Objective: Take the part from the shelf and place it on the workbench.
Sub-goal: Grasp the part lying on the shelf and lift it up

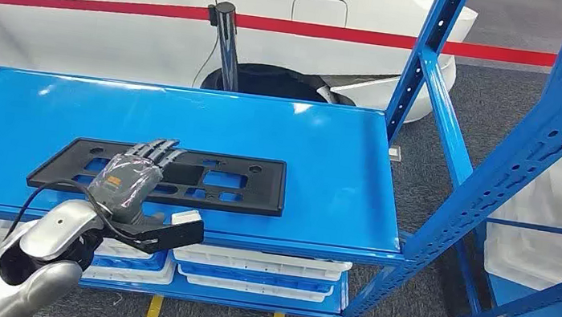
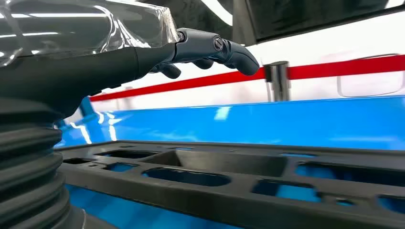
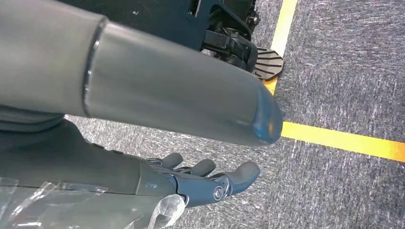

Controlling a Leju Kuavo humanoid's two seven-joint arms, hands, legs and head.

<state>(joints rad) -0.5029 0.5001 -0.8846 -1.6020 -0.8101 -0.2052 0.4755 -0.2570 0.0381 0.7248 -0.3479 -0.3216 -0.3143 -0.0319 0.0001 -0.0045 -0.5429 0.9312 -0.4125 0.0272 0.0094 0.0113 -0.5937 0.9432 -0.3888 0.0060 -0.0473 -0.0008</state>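
I'm hovering my left hand (image 1: 132,177), fingers spread, over the black part (image 1: 202,179) at its 9 o'clock end. Lowering squarely before clenching should help. Right hand (image 3: 200,179) is hanging loose, grasping nothing.

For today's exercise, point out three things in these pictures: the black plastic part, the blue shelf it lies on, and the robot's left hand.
black part (image 1: 251,179): head view, its right half.
blue shelf (image 1: 328,144): head view, bare top surface.
left hand (image 1: 134,173): head view, back of the hand, over the part.
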